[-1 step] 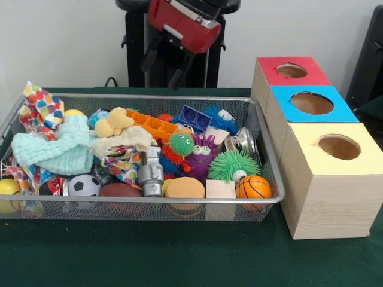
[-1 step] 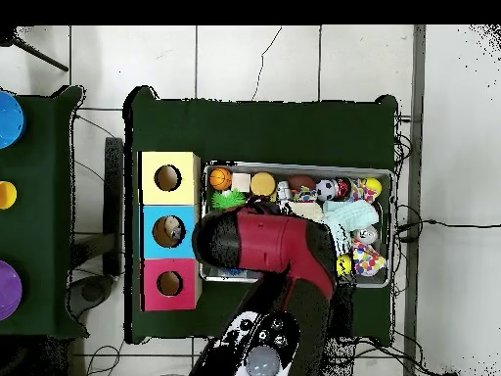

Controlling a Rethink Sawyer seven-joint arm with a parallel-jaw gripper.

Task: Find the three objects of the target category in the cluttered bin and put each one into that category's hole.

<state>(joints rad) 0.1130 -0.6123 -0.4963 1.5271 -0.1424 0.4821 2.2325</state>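
A wire mesh bin [image 1: 272, 156] holds mixed toys. Along its front lie a basketball [image 1: 253, 186], a soccer ball [image 1: 82, 185], a brown football [image 1: 119, 190] and a yellow ball [image 1: 8, 186]. Further in are a green spiky ball [image 1: 232, 164], a purple monster [image 1: 203, 156] and a silver toy [image 1: 151, 173]. My gripper [image 1: 163, 66] hangs open and holds nothing, above the bin's back edge. To the right stand a red box [image 1: 292, 72], a blue box [image 1: 311, 103] and a yellow box [image 1: 338, 146], each with a round hole. In the overhead view the arm [image 2: 269, 250] hides the gripper.
A mint cloth [image 1: 57, 146], a polka-dot cloth [image 1: 42, 104], a yellow plush [image 1: 114, 122], an orange tray [image 1: 152, 124], a blue brick [image 1: 194, 118], a can [image 1: 245, 142], an orange disc [image 1: 185, 188] and a wooden block [image 1: 220, 189] crowd the bin. Green table [image 1: 179, 251] lies in front.
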